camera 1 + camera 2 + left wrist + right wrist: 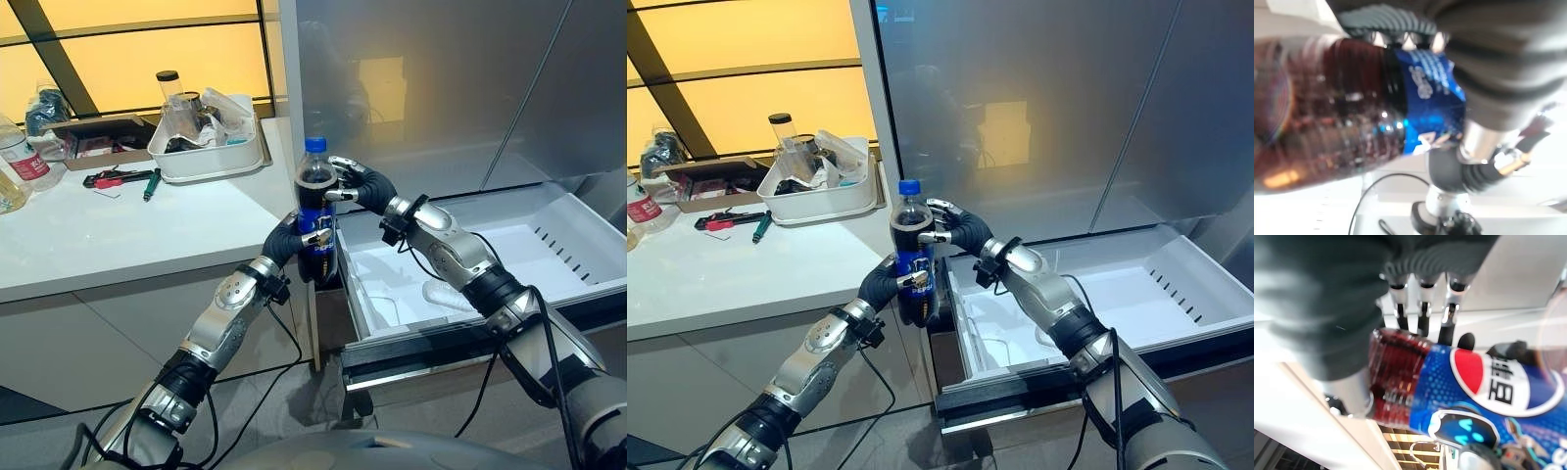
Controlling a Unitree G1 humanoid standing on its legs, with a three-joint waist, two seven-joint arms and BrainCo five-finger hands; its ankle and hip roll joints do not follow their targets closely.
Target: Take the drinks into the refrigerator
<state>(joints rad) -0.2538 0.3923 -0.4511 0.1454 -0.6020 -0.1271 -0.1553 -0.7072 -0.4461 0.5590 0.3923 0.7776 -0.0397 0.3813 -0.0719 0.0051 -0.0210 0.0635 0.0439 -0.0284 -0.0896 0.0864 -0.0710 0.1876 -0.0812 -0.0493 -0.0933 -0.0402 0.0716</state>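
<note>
Both hands grip one upright dark cola bottle with blue cap and label: left hand wrapped low, right hand above, likely handing over toward the open white refrigerator drawer beside them.

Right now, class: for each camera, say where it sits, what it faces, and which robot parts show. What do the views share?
Left eye: head, facing down; both arms hold the cola bottle beside the open drawer.
Right eye: head, same scene.
Left wrist: faces the left hand on the bottle.
Right wrist: faces the right hand on it.
Shared: the bottle.
</note>
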